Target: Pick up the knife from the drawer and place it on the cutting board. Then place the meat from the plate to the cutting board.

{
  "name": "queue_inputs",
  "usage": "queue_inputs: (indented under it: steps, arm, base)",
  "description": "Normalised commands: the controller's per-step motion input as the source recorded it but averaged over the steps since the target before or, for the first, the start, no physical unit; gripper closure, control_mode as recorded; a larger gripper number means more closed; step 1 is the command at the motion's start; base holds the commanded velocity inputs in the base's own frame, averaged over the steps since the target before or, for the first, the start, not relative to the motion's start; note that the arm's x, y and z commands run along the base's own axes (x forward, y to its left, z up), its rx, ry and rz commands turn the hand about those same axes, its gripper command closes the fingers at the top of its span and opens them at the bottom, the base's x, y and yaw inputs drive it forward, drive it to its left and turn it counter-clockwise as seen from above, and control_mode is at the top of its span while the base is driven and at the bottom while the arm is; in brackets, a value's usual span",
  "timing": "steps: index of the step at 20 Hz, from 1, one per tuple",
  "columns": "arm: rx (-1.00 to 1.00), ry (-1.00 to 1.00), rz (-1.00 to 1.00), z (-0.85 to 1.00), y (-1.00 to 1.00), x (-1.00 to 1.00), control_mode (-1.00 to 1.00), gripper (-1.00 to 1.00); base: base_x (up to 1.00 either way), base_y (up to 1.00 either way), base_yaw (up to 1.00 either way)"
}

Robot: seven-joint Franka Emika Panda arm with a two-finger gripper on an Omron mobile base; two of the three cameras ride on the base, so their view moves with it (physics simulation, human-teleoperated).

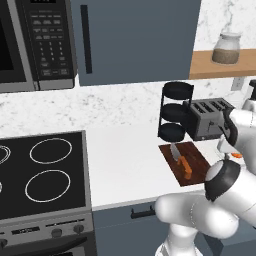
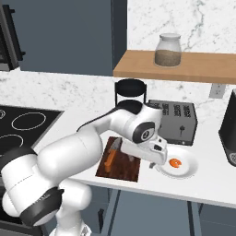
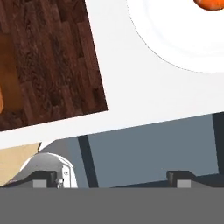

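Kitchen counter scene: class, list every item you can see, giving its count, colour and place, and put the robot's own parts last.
knife: one, silver blade, orange-brown handle, lying on the board.
cutting board: one, dark reddish-brown, counter front.
meat: one, orange-red, on the plate.
plate: one, white, right of the board.
toaster: one, dark grey, behind the plate.
jar: one, glass, on the wooden shelf.
rack: one, black, beside the toaster.
stove: one, black, left.
microwave: one, black, upper left.
gripper: one, white, open, between board and plate.

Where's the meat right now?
The meat sits on the white plate, right of the cutting board and in front of the toaster.
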Motion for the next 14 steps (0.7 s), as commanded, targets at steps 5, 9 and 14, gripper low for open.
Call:
queue_inputs:
  steps: [5, 9, 14]
  arm:
    - [-0.01, 0.0, 0.0, -0.07, -0.52, 0.09, -1.0, -1.0]
    - [-0.05, 0.0, 0.0, 0.06, -0.64, 0.0, -1.0, -1.0]
    - [-0.13, 0.0, -0.01, -0.01, -0.49, 0.28, -1.0, -1.0]
  base:
    - [0.0, 0.0, 0.0]
    - [0.0, 0.0, 0.0]
    - [0.0, 0.0, 0.0]
